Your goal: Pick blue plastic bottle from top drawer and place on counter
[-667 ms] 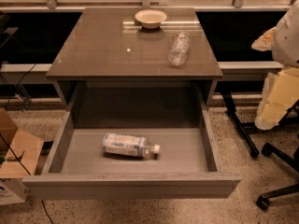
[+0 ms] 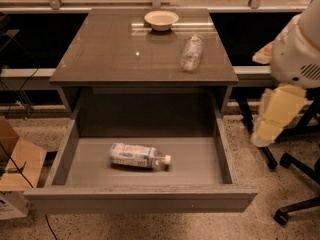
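— Where's the bottle (image 2: 139, 155)?
— Lying on its side in the drawer (image 2: 196, 165), well apart from the gripper (image 2: 265, 131), which is open; grip across the label

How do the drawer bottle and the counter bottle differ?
The blue bottle in the drawer wears a blue-and-white label; the clear bottle on the counter is crinkled, unlabelled. The blue bottle lies crosswise, cap to the right; the clear bottle lies front to back. Both are small plastic bottles on their sides. The gripper hangs right of the drawer, touching neither.
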Motion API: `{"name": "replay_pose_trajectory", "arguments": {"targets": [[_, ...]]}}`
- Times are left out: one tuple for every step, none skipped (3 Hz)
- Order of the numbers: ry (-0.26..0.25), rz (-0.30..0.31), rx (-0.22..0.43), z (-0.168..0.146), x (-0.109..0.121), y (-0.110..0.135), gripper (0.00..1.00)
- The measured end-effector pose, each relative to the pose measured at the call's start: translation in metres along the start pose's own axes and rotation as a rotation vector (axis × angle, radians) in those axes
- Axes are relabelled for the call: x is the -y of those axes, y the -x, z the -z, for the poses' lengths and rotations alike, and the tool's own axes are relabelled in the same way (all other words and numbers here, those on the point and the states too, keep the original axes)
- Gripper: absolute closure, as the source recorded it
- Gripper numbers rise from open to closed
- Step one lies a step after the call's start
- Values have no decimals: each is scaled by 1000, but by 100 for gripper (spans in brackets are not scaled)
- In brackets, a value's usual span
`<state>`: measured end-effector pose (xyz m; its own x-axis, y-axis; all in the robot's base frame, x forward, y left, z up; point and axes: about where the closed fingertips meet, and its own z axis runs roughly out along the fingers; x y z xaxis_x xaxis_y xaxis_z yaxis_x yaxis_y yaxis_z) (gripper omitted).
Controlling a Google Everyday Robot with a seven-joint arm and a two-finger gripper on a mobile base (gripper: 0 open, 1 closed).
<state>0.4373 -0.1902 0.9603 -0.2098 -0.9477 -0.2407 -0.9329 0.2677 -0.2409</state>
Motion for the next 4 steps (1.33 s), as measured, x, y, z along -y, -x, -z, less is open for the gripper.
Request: {"name": "replay_pose_trajectory", "arguments": {"targets": [[28,-12,60,-21,-13,21,0],[65,-33,124,-53,-23,46,0],[135,-42,184,-127,-22,86,0],[140,-46,184,-130,-23,87,0]]}}
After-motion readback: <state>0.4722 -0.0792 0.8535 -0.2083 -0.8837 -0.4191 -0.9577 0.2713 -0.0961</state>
